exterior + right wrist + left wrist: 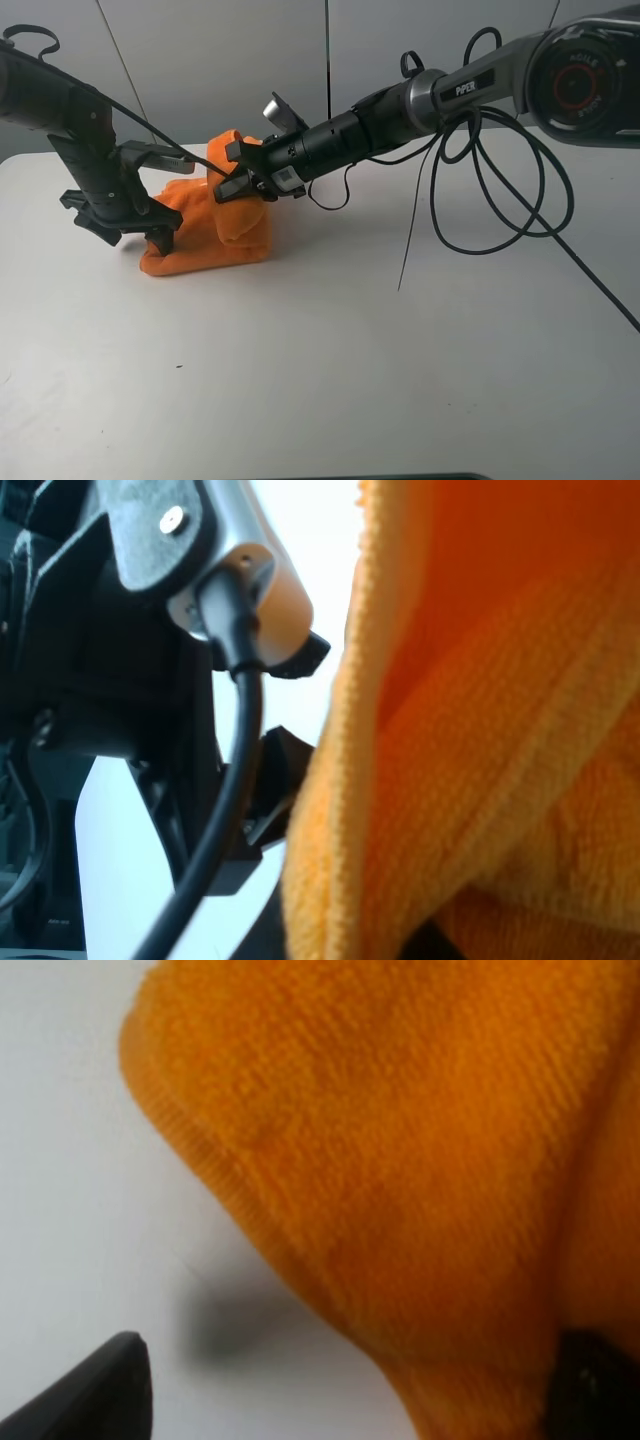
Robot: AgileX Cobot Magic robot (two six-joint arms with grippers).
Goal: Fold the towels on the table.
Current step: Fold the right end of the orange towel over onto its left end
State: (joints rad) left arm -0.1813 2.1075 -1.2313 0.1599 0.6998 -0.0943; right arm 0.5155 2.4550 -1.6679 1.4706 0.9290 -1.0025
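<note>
Pinches a fold of the soft bright orange towel (205,250), bunched on the big white table (350,350), in the black right gripper (237,184), with the black left gripper (128,230) spread wide beside it.

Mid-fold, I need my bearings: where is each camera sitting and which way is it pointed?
Exterior high: above, facing down at the table; left arm, left hand, right arm, right hand.
Left wrist: on left arm, close on towel; own fingertips.
Right wrist: on right arm, close on towel; left arm beyond.
Shared: the orange towel.
</note>
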